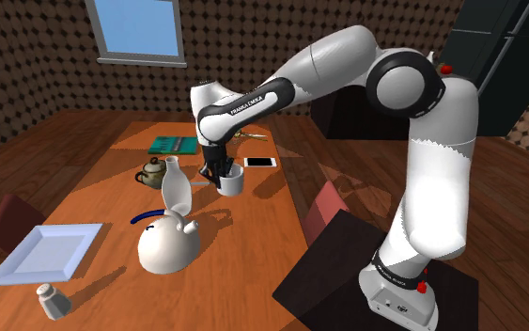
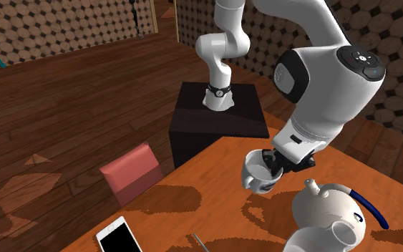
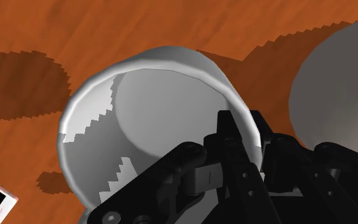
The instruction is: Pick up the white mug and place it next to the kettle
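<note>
The white mug (image 1: 231, 182) hangs a little above the wooden table (image 1: 253, 235), its shadow lying on the boards below it. My black gripper (image 1: 221, 175) is shut on the mug's rim, one finger inside and one outside. The white kettle (image 1: 168, 246), round with a dark blue handle, stands nearer the shoulder view's bottom. In the second exterior view the mug (image 2: 258, 174) is held by the gripper (image 2: 275, 163) just to the left of the kettle (image 2: 328, 209). The wrist view looks into the mug (image 3: 152, 114) with the gripper (image 3: 247, 137) clasping its wall and the kettle (image 3: 343, 89) beside it.
A white jug (image 1: 176, 186) stands beside the kettle. A small brown teapot (image 1: 154, 171), a teal book (image 1: 176, 144), a phone (image 1: 260, 162), a white square plate (image 1: 46, 252) and a shaker (image 1: 51, 299) also lie on the table. A red chair (image 1: 323, 209) stands at its edge.
</note>
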`<state>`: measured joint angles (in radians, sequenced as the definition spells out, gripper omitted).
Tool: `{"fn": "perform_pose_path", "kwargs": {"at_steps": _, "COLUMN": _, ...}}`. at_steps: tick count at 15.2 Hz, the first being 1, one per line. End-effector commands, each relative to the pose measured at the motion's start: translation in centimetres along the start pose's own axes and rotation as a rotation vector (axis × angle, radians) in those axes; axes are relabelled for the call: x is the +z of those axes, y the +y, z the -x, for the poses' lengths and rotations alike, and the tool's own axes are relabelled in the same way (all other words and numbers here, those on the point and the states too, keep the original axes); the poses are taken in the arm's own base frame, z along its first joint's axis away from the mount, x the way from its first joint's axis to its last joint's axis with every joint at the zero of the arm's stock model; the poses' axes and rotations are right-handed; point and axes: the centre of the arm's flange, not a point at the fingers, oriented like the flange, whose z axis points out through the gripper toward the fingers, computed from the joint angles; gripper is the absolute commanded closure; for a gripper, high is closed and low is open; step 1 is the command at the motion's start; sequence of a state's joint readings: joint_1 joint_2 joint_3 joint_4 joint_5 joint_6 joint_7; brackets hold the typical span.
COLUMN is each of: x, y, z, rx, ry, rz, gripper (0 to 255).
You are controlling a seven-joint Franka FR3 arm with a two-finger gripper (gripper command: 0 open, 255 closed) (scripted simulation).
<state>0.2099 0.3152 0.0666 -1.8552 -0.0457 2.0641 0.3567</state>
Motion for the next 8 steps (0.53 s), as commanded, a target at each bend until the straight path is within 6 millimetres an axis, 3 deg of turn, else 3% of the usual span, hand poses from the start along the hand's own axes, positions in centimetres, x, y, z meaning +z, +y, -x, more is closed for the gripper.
{"fn": "perform_pose_path", "kwargs": {"at_steps": 1, "x": 1.0, "y": -0.1, "z": -0.1, "rx": 0.000, "ry": 0.001, "rz": 0.000, "gripper": 255}}
{"fn": "perform_pose_path", "kwargs": {"at_steps": 8, "x": 4.7, "y": -0.3, "z": -0.4, "rx": 0.000, "ry": 0.001, "rz": 0.000, "gripper": 255}}
